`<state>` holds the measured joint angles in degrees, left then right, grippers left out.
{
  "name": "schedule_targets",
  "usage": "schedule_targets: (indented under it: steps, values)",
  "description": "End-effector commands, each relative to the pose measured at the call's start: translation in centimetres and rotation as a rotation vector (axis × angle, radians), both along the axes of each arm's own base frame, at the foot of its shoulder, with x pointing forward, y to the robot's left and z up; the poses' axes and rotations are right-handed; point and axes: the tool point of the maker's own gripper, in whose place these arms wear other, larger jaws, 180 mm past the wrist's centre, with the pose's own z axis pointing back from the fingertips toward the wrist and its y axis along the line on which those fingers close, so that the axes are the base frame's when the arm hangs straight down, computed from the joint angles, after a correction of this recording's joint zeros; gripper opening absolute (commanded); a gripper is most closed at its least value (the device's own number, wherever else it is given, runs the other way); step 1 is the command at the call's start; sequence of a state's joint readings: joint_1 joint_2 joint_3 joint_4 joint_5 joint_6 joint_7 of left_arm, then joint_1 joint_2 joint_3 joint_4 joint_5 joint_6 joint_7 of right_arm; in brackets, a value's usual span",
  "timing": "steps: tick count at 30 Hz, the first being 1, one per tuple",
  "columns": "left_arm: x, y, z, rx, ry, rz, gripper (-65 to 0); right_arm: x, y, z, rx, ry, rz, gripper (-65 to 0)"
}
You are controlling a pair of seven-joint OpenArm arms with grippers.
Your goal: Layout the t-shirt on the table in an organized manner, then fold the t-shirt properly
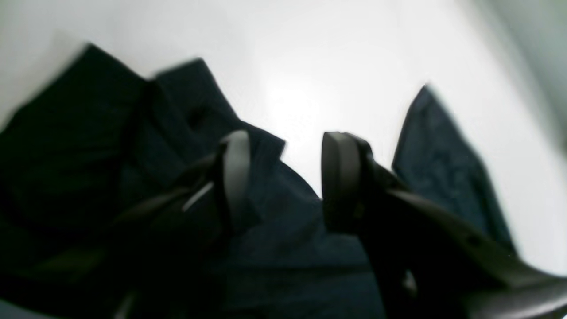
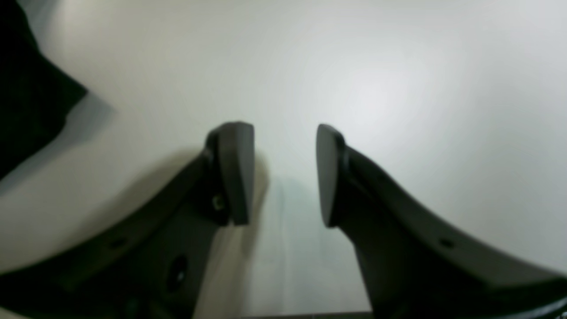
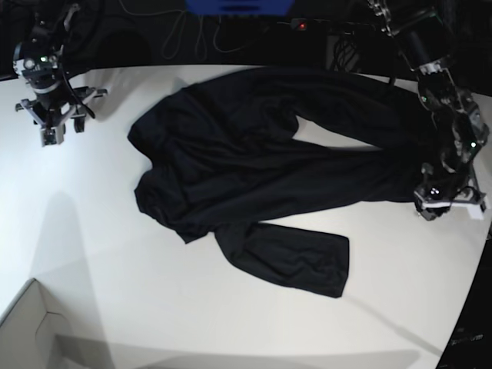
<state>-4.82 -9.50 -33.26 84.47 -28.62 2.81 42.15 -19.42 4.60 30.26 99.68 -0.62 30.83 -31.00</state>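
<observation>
The black t-shirt (image 3: 254,169) lies crumpled and spread across the middle of the white table (image 3: 100,231), with one flap (image 3: 284,257) reaching toward the front. My left gripper (image 3: 447,201) is at the shirt's right end. In the left wrist view it (image 1: 288,177) is open, with its fingers (image 1: 237,173) over rumpled fabric (image 1: 110,155) and nothing between them. My right gripper (image 3: 51,127) is at the far left, away from the shirt. In the right wrist view it (image 2: 283,173) is open and empty over bare table (image 2: 398,88), with only a shirt edge (image 2: 26,88) at the upper left.
A white box corner (image 3: 31,330) stands at the front left. Cables and dark equipment (image 3: 231,23) run along behind the table's curved far edge. The table's right edge (image 3: 480,261) is close to my left gripper.
</observation>
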Motion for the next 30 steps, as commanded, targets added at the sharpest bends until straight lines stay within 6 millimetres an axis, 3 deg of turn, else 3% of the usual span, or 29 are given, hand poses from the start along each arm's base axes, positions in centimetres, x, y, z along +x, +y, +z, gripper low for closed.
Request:
schedule_targets:
  steps: [1,7,12,17,30]
  values:
    - [1.1,0.6,1.6,0.038,-0.032,0.029,-38.4,0.7,-0.2,1.0,-0.008,-0.041,0.007,-41.7]
    - [1.5,1.1,1.5,0.166,0.001,0.108,-38.3,0.6,-0.3,1.0,-0.009,-0.041,0.006,-41.7]
    - [2.6,-0.6,-1.1,0.281,0.096,0.038,-38.3,0.8,-0.3,1.1,-0.009,-0.044,0.006,-41.7]
    - [2.7,-0.9,-2.7,0.305,0.106,0.033,-38.3,0.8,-0.3,1.1,-0.009,-0.044,0.006,-41.7]
    - [2.5,-0.4,-2.7,0.320,0.109,0.041,-38.3,0.9,-0.3,1.2,-0.009,-0.047,0.006,-41.7]
